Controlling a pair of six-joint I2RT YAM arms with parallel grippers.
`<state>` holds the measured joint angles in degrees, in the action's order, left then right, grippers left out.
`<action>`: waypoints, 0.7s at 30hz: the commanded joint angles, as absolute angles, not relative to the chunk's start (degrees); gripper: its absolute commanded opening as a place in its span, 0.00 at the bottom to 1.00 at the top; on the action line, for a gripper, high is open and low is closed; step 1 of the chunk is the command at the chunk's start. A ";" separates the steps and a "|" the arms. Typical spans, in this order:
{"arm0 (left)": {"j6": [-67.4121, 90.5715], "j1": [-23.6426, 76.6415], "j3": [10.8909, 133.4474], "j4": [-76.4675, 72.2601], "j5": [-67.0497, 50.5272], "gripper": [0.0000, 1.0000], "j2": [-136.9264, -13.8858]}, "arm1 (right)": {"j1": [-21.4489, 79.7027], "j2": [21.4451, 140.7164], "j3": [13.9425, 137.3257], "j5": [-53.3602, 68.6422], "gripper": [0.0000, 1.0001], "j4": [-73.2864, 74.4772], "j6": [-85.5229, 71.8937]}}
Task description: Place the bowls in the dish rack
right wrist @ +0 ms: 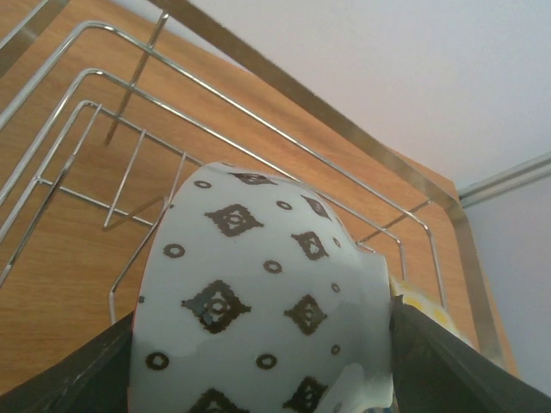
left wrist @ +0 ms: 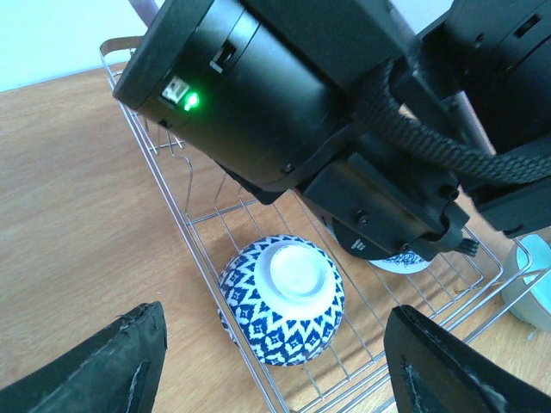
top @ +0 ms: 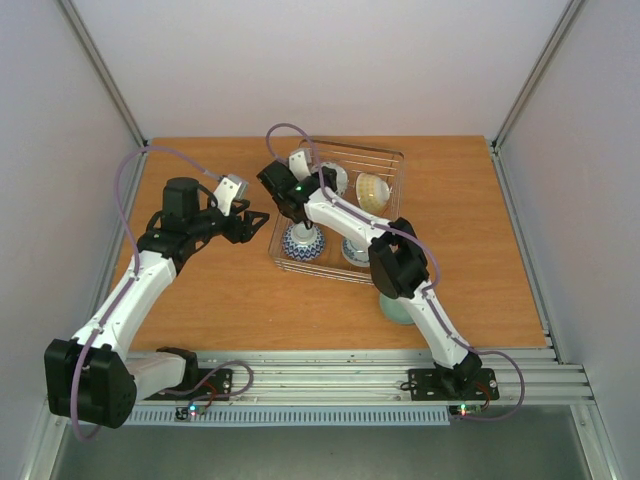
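The wire dish rack (top: 385,158) stands mid-table. My right gripper (top: 325,178) reaches over it, shut on a white bowl with dark diamond marks (right wrist: 258,292), held on its side inside the rack's far part; the fingers (right wrist: 448,361) grip its sides. A blue-and-white bowl (left wrist: 280,297) lies upside down in the rack's near left corner (top: 303,241). A cream-yellow bowl (top: 373,192) leans in the far right part. Another bowl (left wrist: 396,260) is mostly hidden under the right arm. My left gripper (left wrist: 274,344) is open and empty, beside the rack's left side (top: 255,222).
A pale green bowl (top: 398,308) sits on the table in front of the rack, partly hidden by the right arm's elbow (top: 400,265); it shows at the right edge of the left wrist view (left wrist: 534,284). The right arm's black wrist (left wrist: 284,95) hangs close above the blue-and-white bowl.
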<state>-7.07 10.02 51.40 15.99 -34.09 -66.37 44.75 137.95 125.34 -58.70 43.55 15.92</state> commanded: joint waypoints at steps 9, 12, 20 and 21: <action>-7.37 9.84 50.98 13.08 -34.72 0.70 -66.34 | 45.17 142.90 132.21 -59.09 0.56 48.13 12.62; -7.39 9.84 50.98 13.06 -34.65 0.70 -66.28 | 45.16 142.68 131.86 -59.08 0.88 48.25 11.96; -7.45 9.84 50.91 13.00 -34.76 0.70 -66.41 | 46.74 138.31 128.08 -56.06 0.99 43.80 17.65; -7.47 9.84 50.91 13.01 -34.80 0.70 -66.52 | 47.44 136.93 126.98 -55.46 0.99 42.42 19.33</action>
<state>-7.07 10.02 51.40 15.99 -34.09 -66.37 45.12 142.43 129.60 -56.71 46.68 14.50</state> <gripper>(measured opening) 0.704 0.987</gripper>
